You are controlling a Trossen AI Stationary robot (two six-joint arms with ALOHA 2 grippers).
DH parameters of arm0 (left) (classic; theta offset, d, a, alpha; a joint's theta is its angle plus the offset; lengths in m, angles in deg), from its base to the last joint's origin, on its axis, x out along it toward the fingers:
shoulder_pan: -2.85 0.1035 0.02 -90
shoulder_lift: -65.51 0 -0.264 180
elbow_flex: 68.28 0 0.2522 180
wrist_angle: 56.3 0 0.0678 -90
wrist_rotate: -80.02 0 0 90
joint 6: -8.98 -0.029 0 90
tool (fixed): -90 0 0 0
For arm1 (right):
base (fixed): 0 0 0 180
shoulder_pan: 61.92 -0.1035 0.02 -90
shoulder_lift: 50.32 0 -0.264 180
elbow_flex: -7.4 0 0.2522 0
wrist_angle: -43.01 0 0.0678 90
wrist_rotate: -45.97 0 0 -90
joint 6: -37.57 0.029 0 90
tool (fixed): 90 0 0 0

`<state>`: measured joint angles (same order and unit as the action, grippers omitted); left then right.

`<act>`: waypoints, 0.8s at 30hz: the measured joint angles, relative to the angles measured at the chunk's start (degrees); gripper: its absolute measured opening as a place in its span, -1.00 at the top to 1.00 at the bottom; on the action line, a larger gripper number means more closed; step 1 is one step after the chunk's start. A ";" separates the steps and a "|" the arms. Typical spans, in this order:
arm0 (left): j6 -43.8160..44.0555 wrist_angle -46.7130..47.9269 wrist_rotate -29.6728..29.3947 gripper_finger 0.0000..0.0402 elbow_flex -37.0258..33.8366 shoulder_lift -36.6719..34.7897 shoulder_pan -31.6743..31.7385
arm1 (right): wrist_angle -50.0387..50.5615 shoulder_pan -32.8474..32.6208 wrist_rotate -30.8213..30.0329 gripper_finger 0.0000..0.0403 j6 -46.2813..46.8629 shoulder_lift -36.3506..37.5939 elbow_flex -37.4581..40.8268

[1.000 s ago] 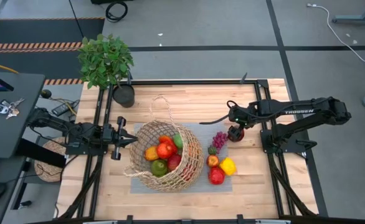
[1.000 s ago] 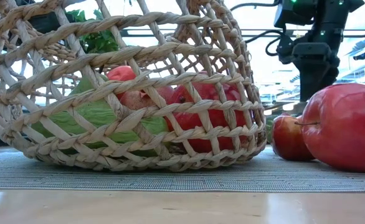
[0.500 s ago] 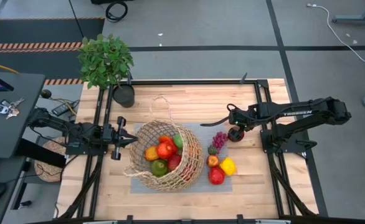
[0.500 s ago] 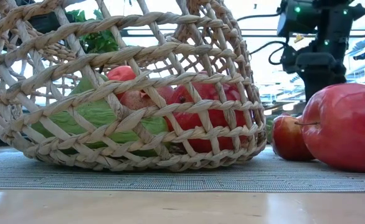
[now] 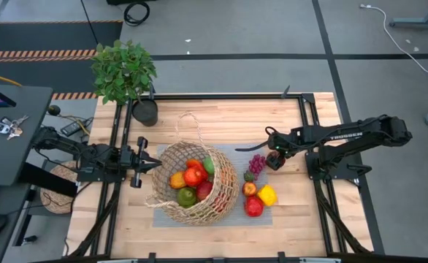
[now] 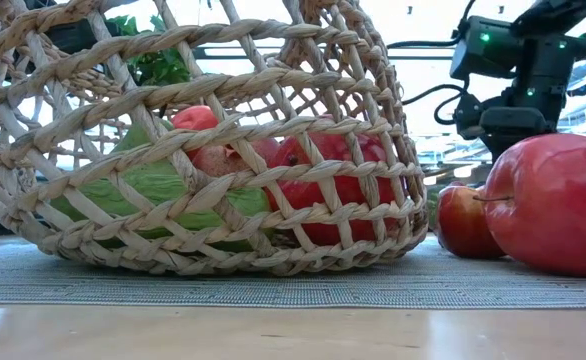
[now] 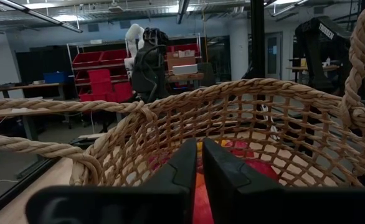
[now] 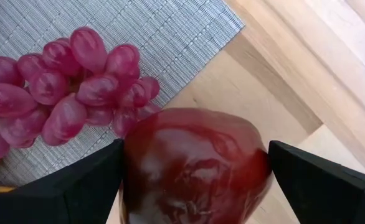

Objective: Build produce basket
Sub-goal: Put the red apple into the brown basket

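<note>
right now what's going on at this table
Two robot arms are filling a basket with produce. The right gripper sits over the mat's edge beside the grapes, its open fingers either side of a dark red fruit. The left gripper is shut and waits at the basket's rim. Several pieces are already inside; a few more fruits lie on the mat to the right.

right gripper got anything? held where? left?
The right gripper has a dark red fruit between its open fingers, one at each flank; whether they press it can't be told. The left gripper is shut, holding nothing.
</note>
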<state>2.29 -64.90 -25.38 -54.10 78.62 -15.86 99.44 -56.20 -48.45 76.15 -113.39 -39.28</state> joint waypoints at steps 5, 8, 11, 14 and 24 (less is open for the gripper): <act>-0.01 0.00 0.00 0.83 -0.01 0.00 0.00 | -0.66 0.00 2.04 -0.96 -0.10 -0.07 0.10; -0.01 0.01 0.00 0.85 0.01 0.00 -0.01 | -0.67 0.00 2.11 -0.93 -0.10 -0.07 0.10; -0.01 0.01 0.00 0.86 0.01 0.00 -0.01 | -0.72 0.00 2.11 -0.86 -0.12 -0.07 0.10; -0.01 0.01 0.02 0.84 0.00 0.00 0.01 | -1.12 0.00 2.11 -0.79 -0.16 -0.07 0.12; 0.00 0.01 0.01 0.85 0.00 0.00 0.00 | -2.00 0.00 2.57 -0.75 -2.87 -0.15 -3.47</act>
<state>2.29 -64.88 -25.37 -54.10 78.62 -15.86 97.44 -56.20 -45.88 73.28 -113.54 -42.75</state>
